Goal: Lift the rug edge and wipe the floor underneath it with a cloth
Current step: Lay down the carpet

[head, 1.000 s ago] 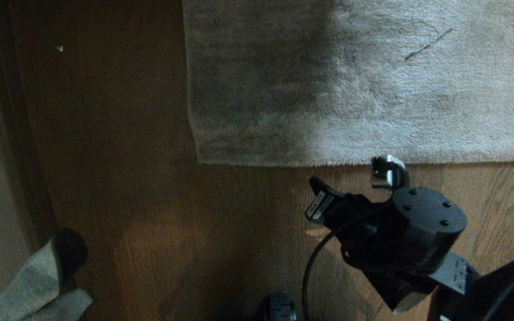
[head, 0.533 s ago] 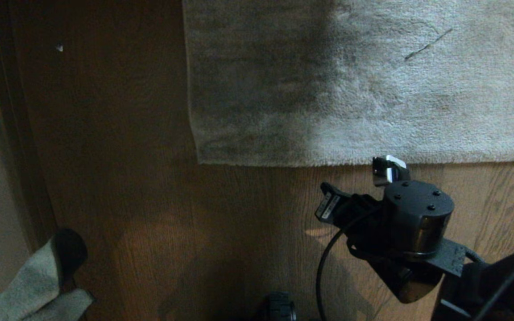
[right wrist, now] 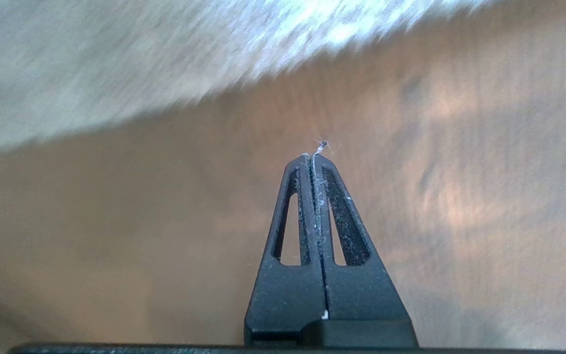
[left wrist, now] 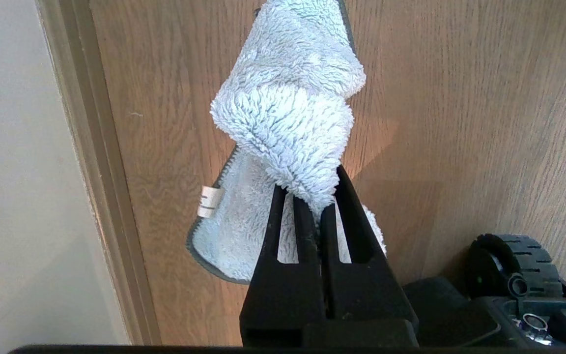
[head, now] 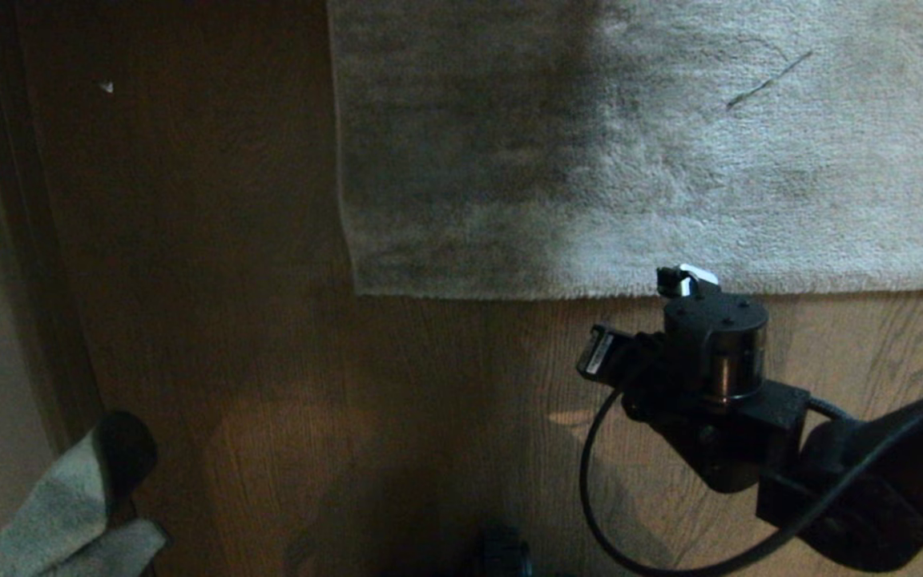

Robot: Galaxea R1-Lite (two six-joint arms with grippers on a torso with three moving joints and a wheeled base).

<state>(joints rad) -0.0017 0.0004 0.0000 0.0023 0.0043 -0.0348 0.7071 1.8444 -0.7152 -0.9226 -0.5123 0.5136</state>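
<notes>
Fingers of our right gripper (right wrist: 315, 156) are pressing shut on nothing above the floor (head: 429, 401), near the rug edge (head: 574, 290) lying flat, unlifted; our left gripper (left wrist: 321, 211) is pinching the cloth (left wrist: 288, 113), wiping not begun.

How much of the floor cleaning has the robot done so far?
Barely started. Done: the left gripper is shut on the cloth, parked low at the robot's left. In hand: the right gripper, shut and empty, is over bare floor just short of the rug edge. Left: the rug lies flat, so lifting it and wiping underneath are not yet done.
</notes>
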